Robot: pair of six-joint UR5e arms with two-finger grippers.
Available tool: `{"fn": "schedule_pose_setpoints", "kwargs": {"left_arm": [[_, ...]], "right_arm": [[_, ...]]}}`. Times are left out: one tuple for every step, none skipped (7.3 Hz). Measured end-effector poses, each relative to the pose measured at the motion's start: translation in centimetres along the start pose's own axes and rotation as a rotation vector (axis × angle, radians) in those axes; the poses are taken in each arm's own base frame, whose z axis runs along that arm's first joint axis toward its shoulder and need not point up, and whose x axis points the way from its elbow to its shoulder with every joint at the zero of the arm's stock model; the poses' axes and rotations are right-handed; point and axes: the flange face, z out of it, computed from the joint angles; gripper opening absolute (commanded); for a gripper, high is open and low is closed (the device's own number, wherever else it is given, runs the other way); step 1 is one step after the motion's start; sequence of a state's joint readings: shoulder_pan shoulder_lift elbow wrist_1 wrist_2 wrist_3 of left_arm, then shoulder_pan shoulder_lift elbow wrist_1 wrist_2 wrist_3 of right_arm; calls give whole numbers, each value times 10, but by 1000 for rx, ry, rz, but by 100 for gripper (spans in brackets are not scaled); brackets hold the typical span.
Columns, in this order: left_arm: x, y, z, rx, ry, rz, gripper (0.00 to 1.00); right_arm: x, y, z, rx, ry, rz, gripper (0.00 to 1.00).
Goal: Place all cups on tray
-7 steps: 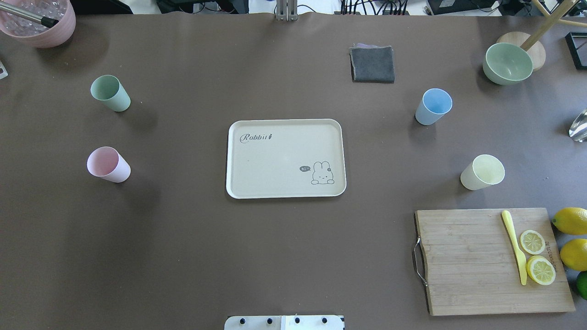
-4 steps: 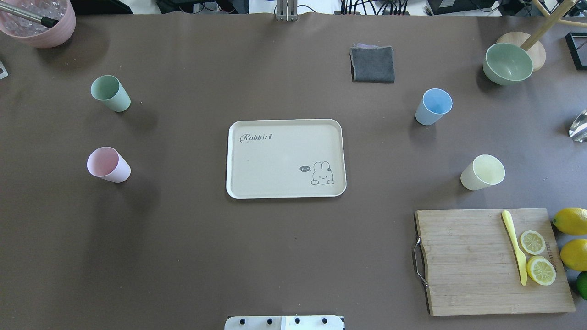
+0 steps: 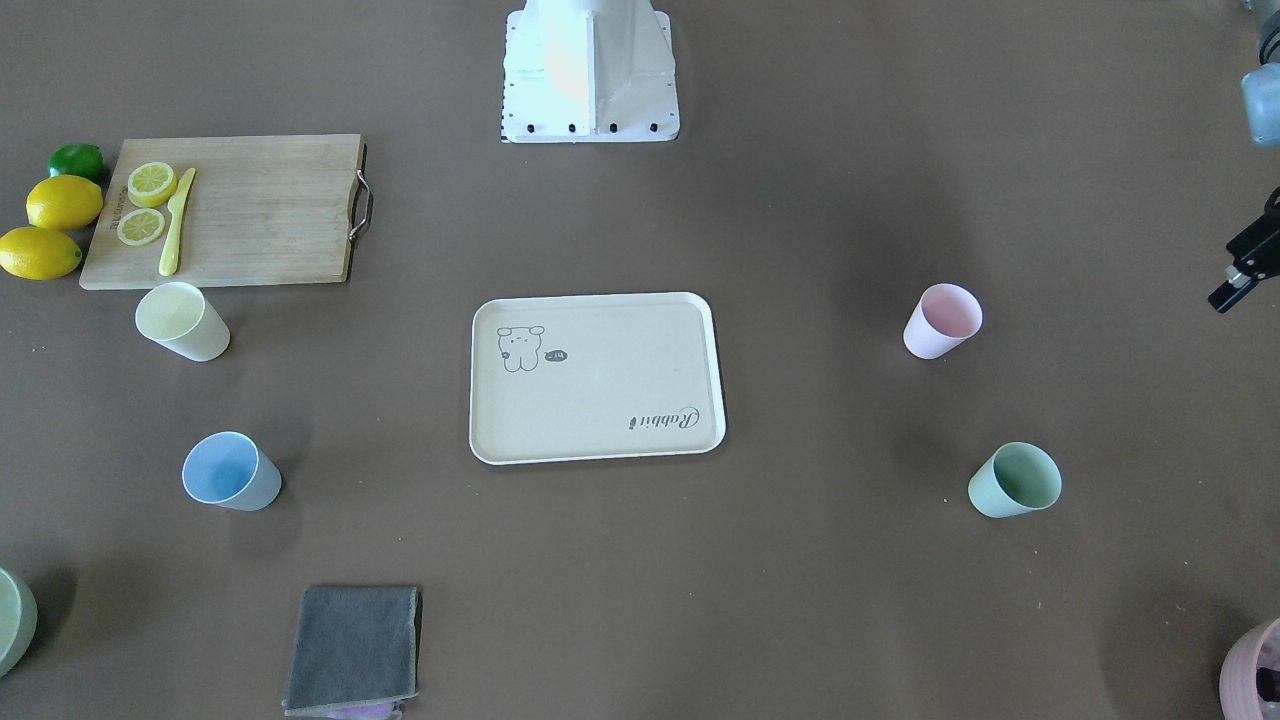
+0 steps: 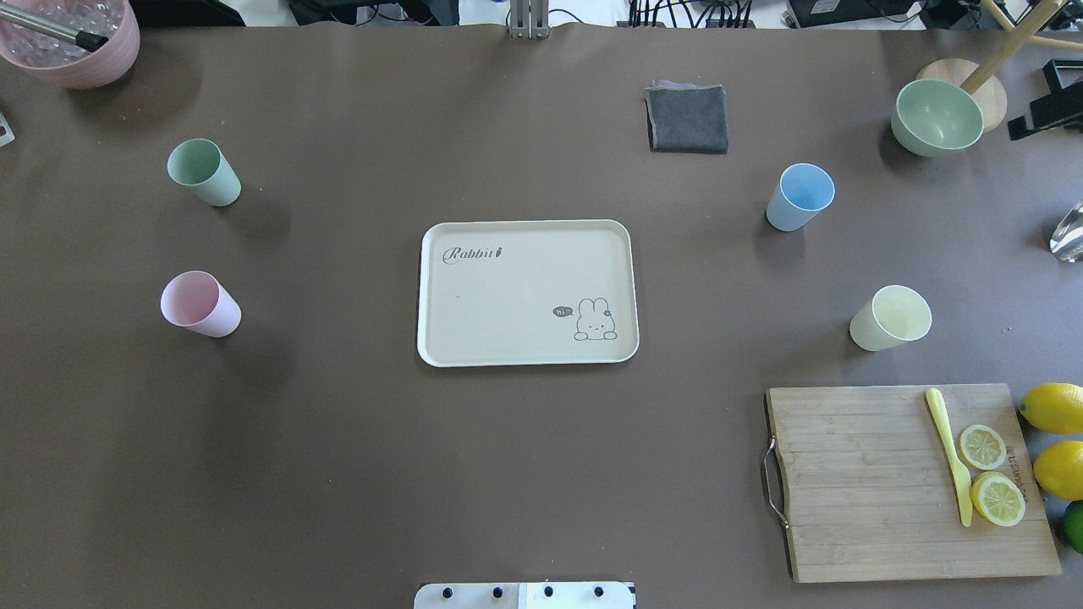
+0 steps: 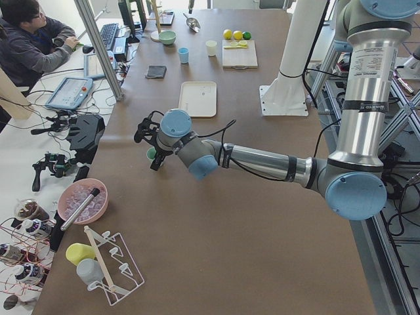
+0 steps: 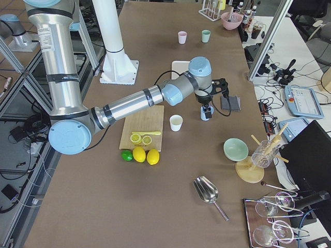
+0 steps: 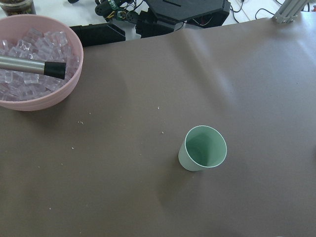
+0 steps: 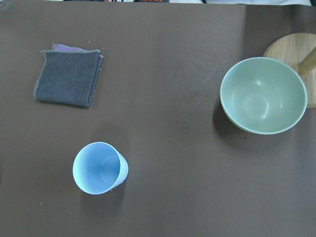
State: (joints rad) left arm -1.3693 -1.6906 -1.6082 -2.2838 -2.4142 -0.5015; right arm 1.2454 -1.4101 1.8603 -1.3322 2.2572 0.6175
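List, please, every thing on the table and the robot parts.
cups: 4; mint cup, pink cup left; blue cup, yellow cup right
tray: 1, cream, centre
board: 1, wood, robot's near right
slices: 2, yellow, on board
knife: 1, yellow, on board
lemons: 2, yellow, beside board
lime: 1, green, beside lemons
cloth: 1, grey, far side
bowl: 1, green, far right
ice bowl: 1, pink, far left corner
left gripper: 1, black, near mint cup
right gripper: 1, black, near blue cup
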Motion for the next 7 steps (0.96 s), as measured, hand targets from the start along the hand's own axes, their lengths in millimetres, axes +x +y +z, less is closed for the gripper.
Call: {"fn": "schedule_pose_setpoints", "kwargs": {"left_arm": [[7,-22,34,-31,1,-1,97],[15,-38,65,-59,-1,6,91],[29,-45,96,-77,-21,25,77],[48,-47,129,-86,-57,55,65],[59,-47,155,-94,-85,75,60],[62,-44,173,-105,-101,83,58],[61,-41,184,-112,-120,86,55]], "right_arm": [[-26,4,20,-5,20,29,100],[-39,7,31,-8,30,37,100],[-45,10,36,-11,32,37,100],[-49,12,39,-15,33,35,100],[-51,13,41,-18,33,32,100],[-51,14,43,-21,34,31,100],[-52,14,45,-23,35,30,100]]}}
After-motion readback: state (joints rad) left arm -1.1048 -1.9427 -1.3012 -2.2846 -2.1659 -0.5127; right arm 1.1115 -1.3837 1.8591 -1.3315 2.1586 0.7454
